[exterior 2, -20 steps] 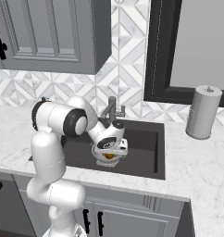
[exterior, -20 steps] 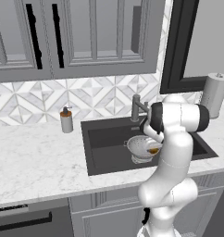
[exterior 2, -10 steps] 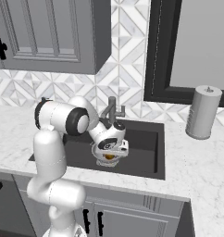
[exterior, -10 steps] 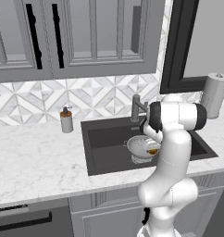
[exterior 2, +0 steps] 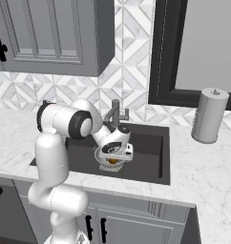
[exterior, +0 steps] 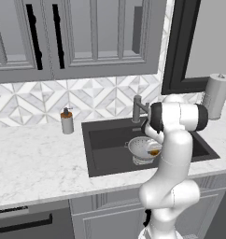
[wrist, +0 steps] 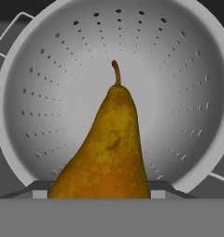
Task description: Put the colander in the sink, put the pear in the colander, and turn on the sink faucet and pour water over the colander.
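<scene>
The silver colander (exterior: 139,146) (exterior 2: 101,157) (wrist: 49,92) stands in the dark sink (exterior: 108,140) (exterior 2: 151,159), near its middle. My gripper (exterior 2: 113,155) (wrist: 100,190) hangs just over the bowl, pointing down into it. It is shut on the golden-brown pear (exterior: 155,152) (exterior 2: 113,161) (wrist: 107,148), which fills the lower middle of the hand view with its stem toward the colander's floor. Whether the pear touches the bowl I cannot tell. The sink faucet (exterior: 137,108) (exterior 2: 116,112) rises behind the sink, just beyond my forearm.
A soap pump bottle (exterior: 67,121) stands on the marble counter left of the sink. A paper towel roll (exterior: 215,95) (exterior 2: 209,116) is at the right, under the dark window frame. Grey wall cabinets hang above the counter.
</scene>
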Controlling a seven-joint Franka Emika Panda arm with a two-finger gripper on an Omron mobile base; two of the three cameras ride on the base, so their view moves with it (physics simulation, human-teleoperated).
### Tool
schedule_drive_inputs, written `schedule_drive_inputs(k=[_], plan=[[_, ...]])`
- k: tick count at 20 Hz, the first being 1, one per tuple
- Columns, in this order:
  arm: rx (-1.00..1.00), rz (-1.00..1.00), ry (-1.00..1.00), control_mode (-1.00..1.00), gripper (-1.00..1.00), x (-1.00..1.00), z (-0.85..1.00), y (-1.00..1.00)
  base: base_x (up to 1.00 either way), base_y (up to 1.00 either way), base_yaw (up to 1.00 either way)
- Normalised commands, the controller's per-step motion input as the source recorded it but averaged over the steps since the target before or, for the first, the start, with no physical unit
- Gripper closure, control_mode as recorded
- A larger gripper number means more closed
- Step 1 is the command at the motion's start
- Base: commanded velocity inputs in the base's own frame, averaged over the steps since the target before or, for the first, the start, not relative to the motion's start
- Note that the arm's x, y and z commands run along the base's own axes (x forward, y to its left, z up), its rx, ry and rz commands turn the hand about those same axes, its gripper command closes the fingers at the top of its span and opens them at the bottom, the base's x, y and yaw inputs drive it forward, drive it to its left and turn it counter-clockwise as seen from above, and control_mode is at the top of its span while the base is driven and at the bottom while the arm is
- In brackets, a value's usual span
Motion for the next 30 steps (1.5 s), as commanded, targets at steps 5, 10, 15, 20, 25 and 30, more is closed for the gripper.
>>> schedule_drive_inputs(k=[5, 10, 15, 20, 25, 30], plan=[[0.0, 0.0, 0.0, -1.0, 1.0, 0.05, 0.0, 0.0, 0.0, 0.0, 0.0], [0.0, 0.0, 0.0, -1.0, 1.0, 0.1, -0.06, 0.0, 0.0, 0.0, 0.0], [0.0, 0.0, -0.01, -1.0, -1.0, 0.04, -0.1, 0.0, 0.0, 0.0, 0.0], [0.0, 0.0, 0.0, -1.0, -1.0, 0.0, 0.0, 0.0, 0.0, 0.0, 0.0], [0.0, 0.0, 0.0, -1.0, -1.0, 0.0, 0.0, 0.0, 0.0, 0.0, 0.0], [0.0, 0.0, 0.0, -1.0, -1.0, 0.08, 0.0, 0.0, 0.0, 0.0, 0.0]])
